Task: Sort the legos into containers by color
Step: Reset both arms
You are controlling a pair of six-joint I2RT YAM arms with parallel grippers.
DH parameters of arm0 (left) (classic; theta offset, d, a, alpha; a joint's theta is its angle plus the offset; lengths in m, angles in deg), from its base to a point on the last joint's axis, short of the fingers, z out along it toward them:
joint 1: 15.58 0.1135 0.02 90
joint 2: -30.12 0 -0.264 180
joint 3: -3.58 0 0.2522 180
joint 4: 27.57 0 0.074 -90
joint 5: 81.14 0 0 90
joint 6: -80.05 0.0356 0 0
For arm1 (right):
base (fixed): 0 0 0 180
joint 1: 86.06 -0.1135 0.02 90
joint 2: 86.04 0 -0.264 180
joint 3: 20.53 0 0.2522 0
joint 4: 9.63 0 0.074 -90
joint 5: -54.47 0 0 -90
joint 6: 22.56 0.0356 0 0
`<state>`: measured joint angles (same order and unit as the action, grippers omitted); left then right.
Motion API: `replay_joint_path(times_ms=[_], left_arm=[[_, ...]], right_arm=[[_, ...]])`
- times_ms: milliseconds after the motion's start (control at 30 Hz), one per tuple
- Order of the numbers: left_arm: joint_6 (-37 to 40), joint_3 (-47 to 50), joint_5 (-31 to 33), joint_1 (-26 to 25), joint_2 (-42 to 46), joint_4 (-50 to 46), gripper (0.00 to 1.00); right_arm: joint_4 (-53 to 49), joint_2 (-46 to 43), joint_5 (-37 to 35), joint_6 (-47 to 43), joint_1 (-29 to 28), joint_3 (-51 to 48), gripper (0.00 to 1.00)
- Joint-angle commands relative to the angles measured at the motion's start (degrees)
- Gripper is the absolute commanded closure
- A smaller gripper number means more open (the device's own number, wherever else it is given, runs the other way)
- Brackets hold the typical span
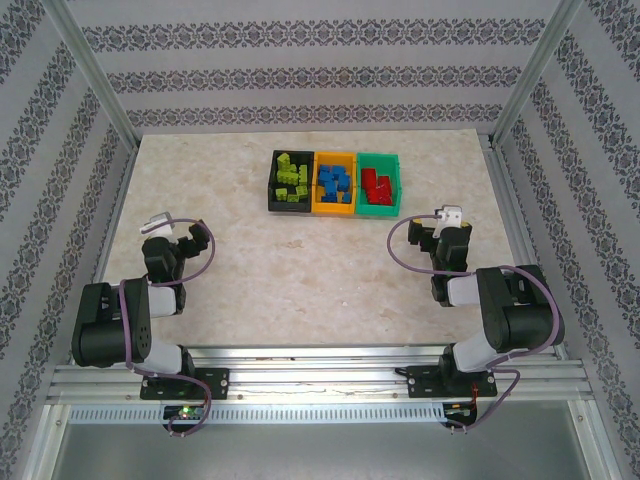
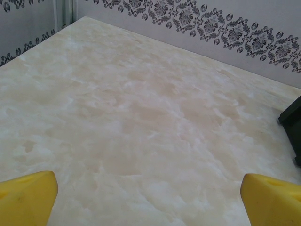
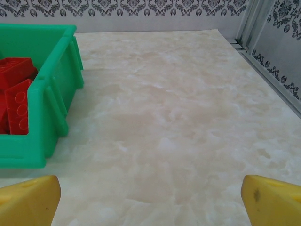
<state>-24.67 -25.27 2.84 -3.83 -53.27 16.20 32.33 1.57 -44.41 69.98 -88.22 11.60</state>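
Three containers stand in a row at the back middle of the table. The black bin holds lime green legos, the orange-yellow bin holds blue legos, and the green bin holds red legos. My left gripper hovers over the table's left side, open and empty, with the black bin's corner at its right. My right gripper is open and empty to the right of the green bin, whose red legos show inside.
The marble-patterned tabletop is fenced by patterned walls and aluminium frame posts. A metal rail runs along the table's right edge. Both arm bases sit on the rail at the near edge.
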Motion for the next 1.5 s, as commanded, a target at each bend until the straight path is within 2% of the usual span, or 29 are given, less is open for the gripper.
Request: replay_joint_path(times_ms=[0,167,300,400,467,500,533,567,633,1467], left_arm=[[1.91,0.35,-2.18,0.57,-0.54,3.37,0.00],[4.58,-0.99,-5.52,-0.56,-1.24,2.21,0.00],[9.53,-4.23,-9.08,-3.58,-3.15,-1.57,0.00],[13.57,-6.26,-6.33,-7.37,-5.33,-3.91,0.00],[14.71,-5.83,-4.51,-8.83,-8.58,0.71,0.01],[14.73,-6.13,-4.18,-8.92,-6.80,-3.46,0.01],[14.29,-6.31,-2.65,-8.94,-6.79,-3.79,0.01],[13.85,-6.01,-1.84,-8.94,-8.27,-0.50,0.01],[13.66,-6.53,-1.41,-8.94,-7.16,-3.48,0.01],[13.65,-6.62,-1.12,-8.94,-7.80,-2.49,0.01]], right_arm=[[1.05,0.26,1.24,-1.09,-0.66,0.94,0.02],[1.05,0.25,1.28,-1.08,-0.66,0.96,0.02],[0.99,0.25,1.23,-1.14,-0.66,0.96,0.02],[1.05,0.23,1.24,-1.17,-0.65,0.97,0.02],[1.05,0.19,1.22,-1.16,-0.66,0.92,0.02],[1.02,0.27,1.23,-1.14,-0.61,0.94,0.02],[1.05,0.23,1.24,-1.11,-0.66,0.96,0.02],[1.05,0.25,1.26,-1.12,-0.62,0.97,0.02],[0.93,0.20,1.24,-1.06,-0.61,0.97,0.02],[1.05,0.25,1.43,-1.19,-0.58,0.97,0.02]])
